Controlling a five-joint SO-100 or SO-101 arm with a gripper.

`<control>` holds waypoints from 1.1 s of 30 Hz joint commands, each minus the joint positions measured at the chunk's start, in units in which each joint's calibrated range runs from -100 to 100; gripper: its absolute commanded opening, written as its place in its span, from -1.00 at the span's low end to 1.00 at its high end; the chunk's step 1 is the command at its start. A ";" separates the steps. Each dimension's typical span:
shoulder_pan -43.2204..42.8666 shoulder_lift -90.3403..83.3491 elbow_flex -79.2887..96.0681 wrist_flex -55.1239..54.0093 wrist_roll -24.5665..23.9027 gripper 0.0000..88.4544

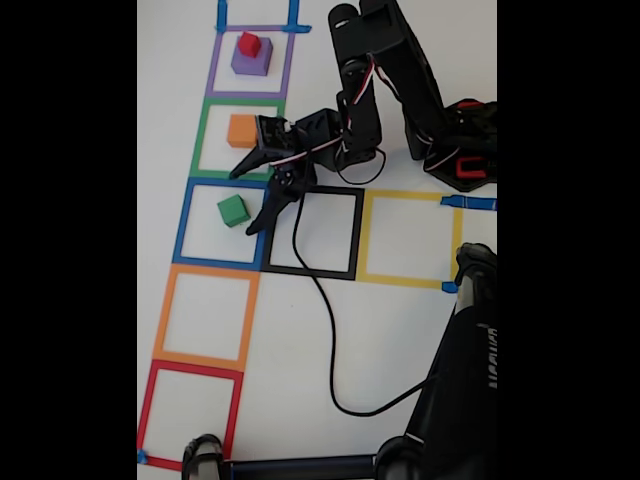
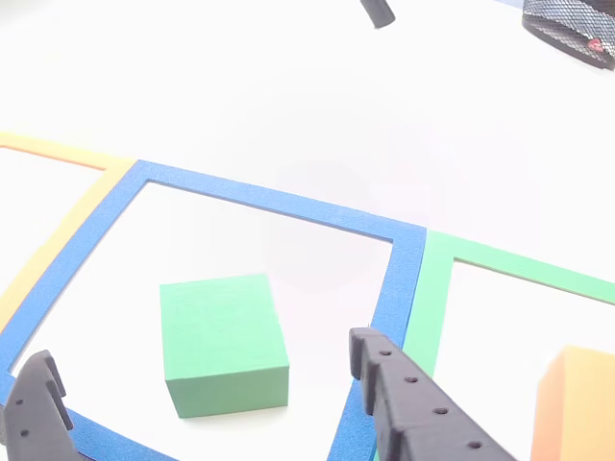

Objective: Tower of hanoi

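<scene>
A green cube (image 1: 233, 210) (image 2: 223, 341) sits inside the blue tape square (image 1: 190, 215) (image 2: 259, 197). My gripper (image 1: 247, 200) (image 2: 199, 351) is open just to the right of it in the fixed view. One finger (image 2: 408, 399) and the other finger (image 2: 36, 408) stand on either side of the cube without touching it. An orange cube (image 1: 241, 130) (image 2: 577, 403) rests in the green tape square (image 1: 203, 140) (image 2: 432, 288). At the top, a small red cube (image 1: 249, 44) sits on a purple cube (image 1: 251, 62) inside the purple tape square (image 1: 214, 65).
Orange (image 1: 165, 315), red (image 1: 148, 410), black (image 1: 355, 235) and yellow (image 1: 410, 195) tape squares lie around. A black cable (image 1: 320, 300) trails across the table. The arm's base (image 1: 460, 150) stands at the right; a dark stand (image 1: 460, 380) fills the lower right.
</scene>
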 commanded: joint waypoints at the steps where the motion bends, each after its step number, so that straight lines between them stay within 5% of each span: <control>1: -1.17 1.99 -3.40 -1.69 0.36 -0.20; 16: -2.71 8.45 -9.31 -2.18 0.36 -0.23; 33: -3.38 8.86 -9.86 -1.29 0.36 -0.51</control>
